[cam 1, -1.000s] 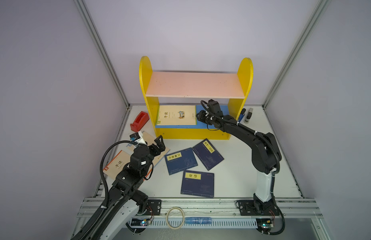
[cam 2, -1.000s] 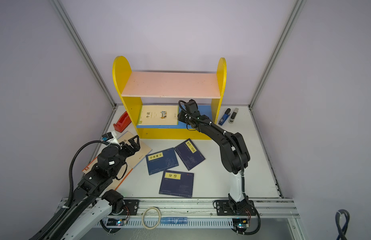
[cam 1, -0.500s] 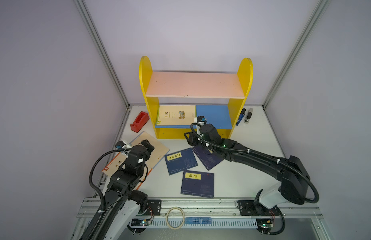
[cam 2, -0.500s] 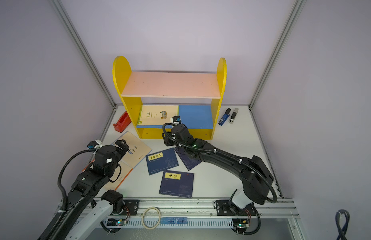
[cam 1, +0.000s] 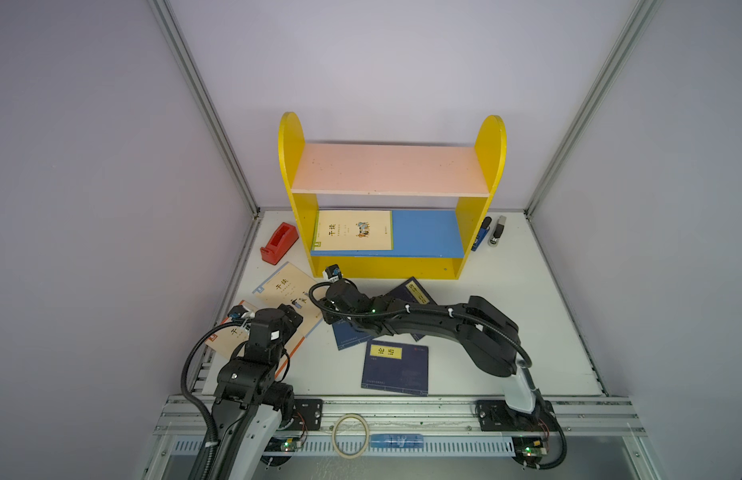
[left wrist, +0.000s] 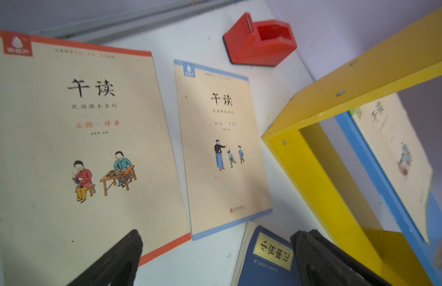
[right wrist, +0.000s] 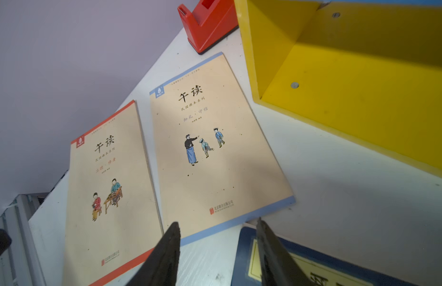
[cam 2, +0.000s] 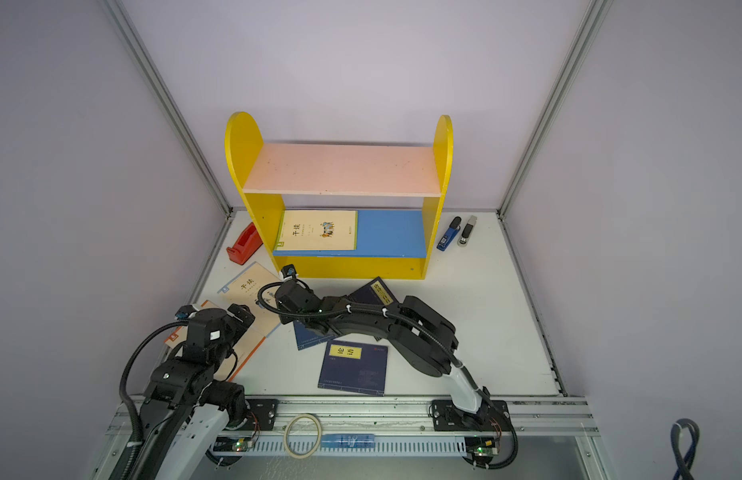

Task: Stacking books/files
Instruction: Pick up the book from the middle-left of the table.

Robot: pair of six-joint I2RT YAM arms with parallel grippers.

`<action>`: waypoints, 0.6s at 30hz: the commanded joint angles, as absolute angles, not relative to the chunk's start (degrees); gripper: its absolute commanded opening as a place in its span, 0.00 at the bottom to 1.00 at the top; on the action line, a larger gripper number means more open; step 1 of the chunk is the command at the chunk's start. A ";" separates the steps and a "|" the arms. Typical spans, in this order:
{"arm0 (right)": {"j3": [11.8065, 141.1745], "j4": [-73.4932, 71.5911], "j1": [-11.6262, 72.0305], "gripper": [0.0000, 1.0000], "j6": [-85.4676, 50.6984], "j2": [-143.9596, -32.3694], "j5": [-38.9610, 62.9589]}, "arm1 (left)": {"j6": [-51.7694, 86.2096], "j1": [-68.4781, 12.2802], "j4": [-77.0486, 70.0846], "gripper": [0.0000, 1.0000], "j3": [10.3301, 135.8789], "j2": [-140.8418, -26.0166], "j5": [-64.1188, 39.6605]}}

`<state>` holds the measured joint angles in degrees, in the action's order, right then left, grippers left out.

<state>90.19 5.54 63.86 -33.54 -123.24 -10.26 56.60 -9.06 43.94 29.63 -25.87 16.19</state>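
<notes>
The books point(cam 1: 396, 365) are laid flat for picking: one cream copy point(cam 1: 352, 230) is set on the shelf point(cam 1: 427, 232), and five are spread inward from the bench's point(cam 1: 506, 332) left edge, with the left gripper point(left wrist: 216, 232) and right gripper point(right wrist: 217, 221) poised over them, parted and empty.

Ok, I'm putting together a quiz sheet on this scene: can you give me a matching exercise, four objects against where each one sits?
1. red tape dispenser
2. blue stapler
3. green-edged cream book
4. uncovered navy book

A. outside the yellow shelf, on the side of the right arm
B. flat on the blue lower board
C. on the table, nearest the front rail
D. outside the yellow shelf, on the side of the left arm

Pairs: 1-D, 2-A, 3-B, 4-C.
</notes>
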 commanded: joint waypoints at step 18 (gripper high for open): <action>103.46 18.63 59.55 0.53 -38.87 -137.08 -4.14 | 49.53 6.93 20.10 1.00 26.10 -53.24 -11.69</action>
<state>103.26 16.84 60.01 -36.49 -136.33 -5.41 50.59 6.13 23.81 26.04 -51.62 -8.14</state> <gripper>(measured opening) 0.532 0.997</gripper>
